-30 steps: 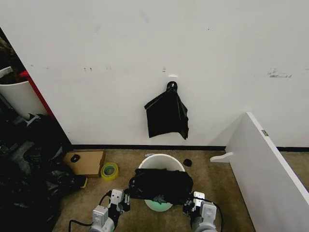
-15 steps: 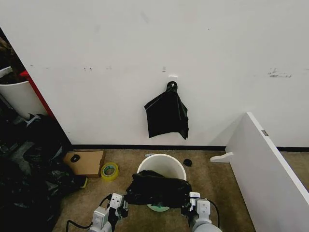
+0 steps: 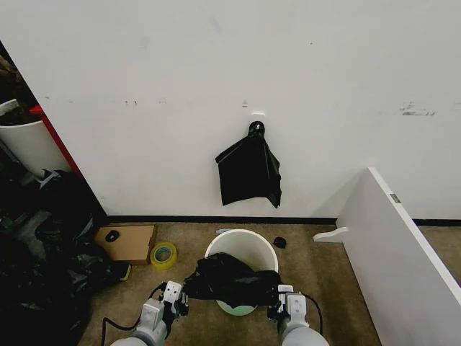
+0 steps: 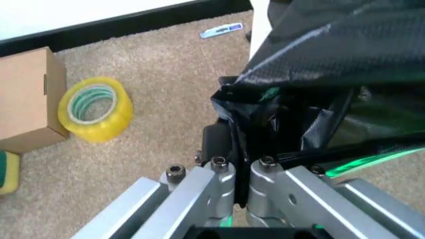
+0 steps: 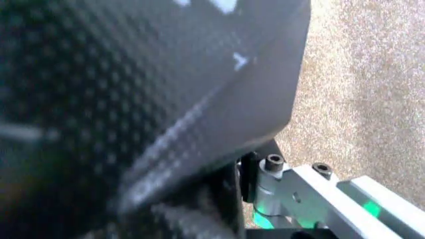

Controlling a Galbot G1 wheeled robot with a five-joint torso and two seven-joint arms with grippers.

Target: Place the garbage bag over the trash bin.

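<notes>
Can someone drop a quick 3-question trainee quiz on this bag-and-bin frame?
1. True or false: the garbage bag already sheathes the whole trash bin.
2. Multiple choice: the yellow tape roll lies on the carpet: A) inside the bin; B) between the cardboard box and the bin; C) on the white panel.
3. Fill in: the left tool is shut on the ____.

Key:
1. False. The bag is stretched between the left tool and the right tool across the bin's near side; the far rim and opening are bare.
2. B.
3. Garbage bag; its fingers pinch a fold of the black film.
</notes>
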